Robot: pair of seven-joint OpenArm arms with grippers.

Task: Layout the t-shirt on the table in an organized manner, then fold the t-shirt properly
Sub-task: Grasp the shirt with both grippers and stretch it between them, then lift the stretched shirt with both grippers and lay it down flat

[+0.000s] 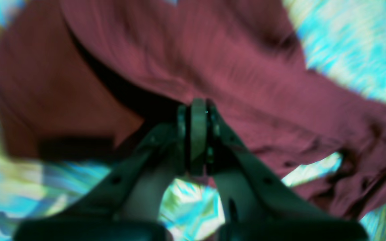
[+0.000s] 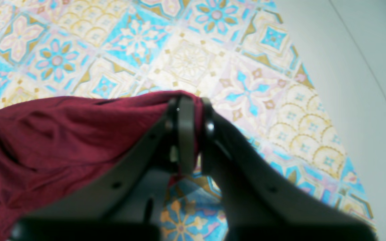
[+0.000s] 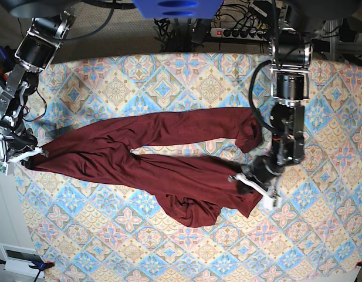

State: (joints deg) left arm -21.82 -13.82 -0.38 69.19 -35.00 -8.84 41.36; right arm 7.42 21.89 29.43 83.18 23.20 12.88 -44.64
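- The t-shirt [image 3: 169, 167] lies stretched across the middle of the counter [image 3: 321, 247], its dark red cloth pulled into a long, rumpled band that runs from the counter's left edge to right of centre in the base view.
- Two long strips of the cloth run side by side and meet near the left end; a bunched lump sags toward the near edge below the middle.
- The right hand [image 3: 19, 155] sits at the left edge of the base view, at the end of the stretched cloth.
- In the right wrist view that hand [image 2: 189, 110] has its jaws closed together with a fold of red fabric pinched between them; the shirt [image 2: 62, 134] trails off to the left over the patterned cloth [image 2: 193, 60].
- Beyond the counter's edge in that view is plain grey floor [image 2: 364, 100].
- The left hand [image 3: 254, 182] is at the right end of the shirt in the base view, low over the cloth near a crumpled corner.
- In the left wrist view, which is blurred, the left hand [image 1: 198, 110] has its jaws pressed shut, tips against the red fabric [image 1: 213, 67]; whether cloth is caught between them cannot be told.
- Cables and a power strip [image 3: 239, 32] lie behind the far edge of the counter.
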